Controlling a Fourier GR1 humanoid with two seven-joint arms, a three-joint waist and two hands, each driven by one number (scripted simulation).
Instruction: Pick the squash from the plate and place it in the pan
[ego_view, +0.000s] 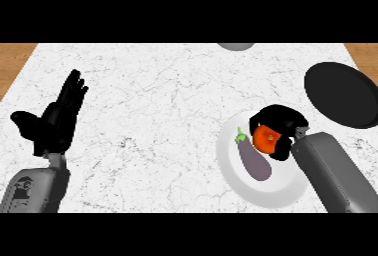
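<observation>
A white marbled surface (155, 95) is seen from steeply above, with strips of wood showing at its far left and far right corners. A white plate (275, 198) is set on the right part of the surface, and two things are found over it: a purple eggplant (255, 161) with a green stem, laid lengthwise on the plate, and an orange squash (263, 139) just beside the eggplant's stem end, on its right. The squash is enclosed by the right hand (280, 119), whose black fingers are curled over its top and far side, so that only part of the orange body is shown. Whether the squash is resting on the plate or is raised slightly off it cannot be judged from this angle. The grey right forearm (334, 176) is brought in from the lower right, across the plate's right rim. A black round pan (342, 95) is placed at the surface's right edge, beyond the plate and apart from it. The left hand (55, 122) is held spread at the left side, fingers straight and pointing away, thumb out, touching nothing, above its grey forearm (35, 189). A grey rounded object (235, 46) is cut off by the far edge.
</observation>
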